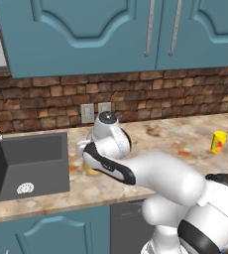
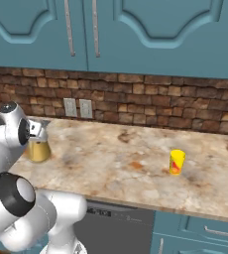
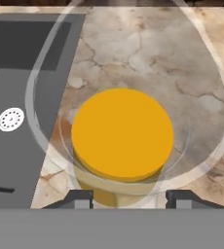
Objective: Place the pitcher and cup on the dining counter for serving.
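The clear glass carafe-shaped pitcher [image 3: 123,141], holding yellow-orange liquid, stood on the beige marbled stone surface [image 2: 136,158] just beside the dark grey sink basin [image 1: 27,163]. The claw [image 3: 128,197] was lowered over its neck, dark fingertips [image 3: 80,198] on either side, partly closed; whether they actually pressed the glass could not be told. The small yellow-orange cup [image 2: 177,161] with a red mark stood well apart along the same surface. Behind ran a brown brick backsplash [image 2: 150,99] with two wall sockets [image 2: 78,107], teal cabinets [image 1: 101,30] above

Clear glass pitcher [image 2: 38,149] of orange liquid upright beside the sink; yellow-orange cup [image 2: 177,161] upright, well apart.
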Robot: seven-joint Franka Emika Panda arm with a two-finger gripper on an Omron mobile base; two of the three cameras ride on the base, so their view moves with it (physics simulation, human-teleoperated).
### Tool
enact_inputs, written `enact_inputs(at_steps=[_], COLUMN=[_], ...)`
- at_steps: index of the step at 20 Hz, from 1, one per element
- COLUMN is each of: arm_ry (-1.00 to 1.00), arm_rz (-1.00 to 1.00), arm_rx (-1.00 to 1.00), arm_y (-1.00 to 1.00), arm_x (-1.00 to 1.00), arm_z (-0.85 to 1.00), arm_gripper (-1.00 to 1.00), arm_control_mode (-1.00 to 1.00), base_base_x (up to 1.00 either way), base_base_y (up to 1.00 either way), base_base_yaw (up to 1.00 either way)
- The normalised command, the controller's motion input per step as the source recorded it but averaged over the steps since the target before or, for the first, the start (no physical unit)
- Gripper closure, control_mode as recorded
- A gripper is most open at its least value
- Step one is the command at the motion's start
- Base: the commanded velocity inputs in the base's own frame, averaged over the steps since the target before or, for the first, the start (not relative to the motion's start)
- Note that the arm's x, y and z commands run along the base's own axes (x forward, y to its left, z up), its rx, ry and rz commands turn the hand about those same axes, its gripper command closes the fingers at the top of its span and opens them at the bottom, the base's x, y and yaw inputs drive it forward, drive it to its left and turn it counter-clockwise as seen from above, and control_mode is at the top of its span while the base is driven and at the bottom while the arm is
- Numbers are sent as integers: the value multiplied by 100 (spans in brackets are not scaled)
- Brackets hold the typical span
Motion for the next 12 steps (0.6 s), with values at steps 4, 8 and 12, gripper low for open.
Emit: enact_inputs(at_steps=[4,8,12], arm_ry=[0,-1,-4], arm_rz=[9,7,0], arm_rx=[0,0,-2], arm_y=[0,-7,-26], arm_x=[-45,-49,-38], arm_z=[79,78,58], arm_gripper=[100,100,100], arm_control_mode=[-100,-100,-100], base_base_x=[0,0,0], base_base_y=[0,0,0], base_base_yaw=[0,0,0])
